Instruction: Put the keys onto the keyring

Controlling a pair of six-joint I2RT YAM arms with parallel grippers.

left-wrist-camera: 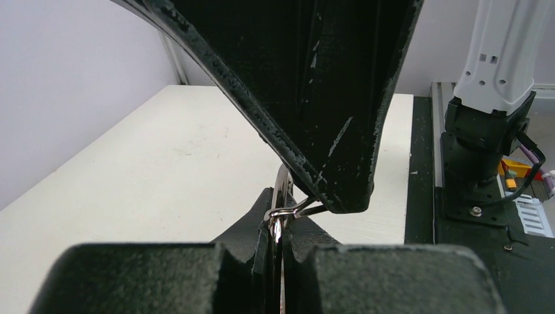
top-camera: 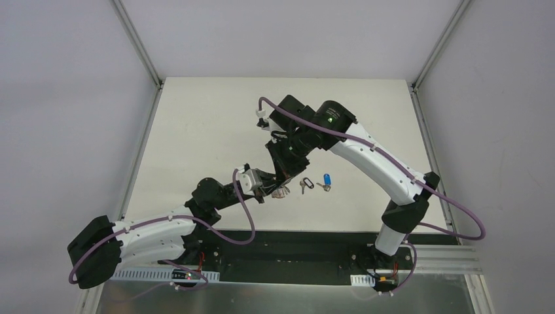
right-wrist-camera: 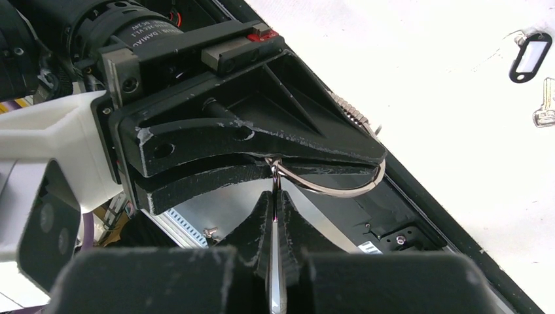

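The keyring (top-camera: 281, 191) is held well above the worktop (top-camera: 196, 131), a little toward the near edge from the middle, where the two grippers meet. The left gripper (top-camera: 269, 188) reaches in from the near left corner. Its fingers are pressed together on the thin silver wire, which shows edge-on between its fingertips in the left wrist view. The right gripper (top-camera: 283, 178) comes down on the same spot from the far side. Its jaws are also closed, pinching a thin strip of the ring's metal that rises between them in the right wrist view. In that view the rest of the wire loop curves out under the left gripper's fingers. A small metal piece (left-wrist-camera: 298, 209) juts sideways from the ring, at the tip of the right gripper's finger.

The black-headed key (top-camera: 305, 185) lies flat on the worktop just to the right of the grippers, apart from the ring. The blue-headed key (top-camera: 326, 181) lies just beyond it, further right. Neither key touches a gripper.

The worktop is a plain off-white board with a black strip (top-camera: 294, 239) along its near edge, where the arm bases are bolted. Pale grey walls stand on three sides, with aluminium posts (top-camera: 137, 42) running up from the far corners.
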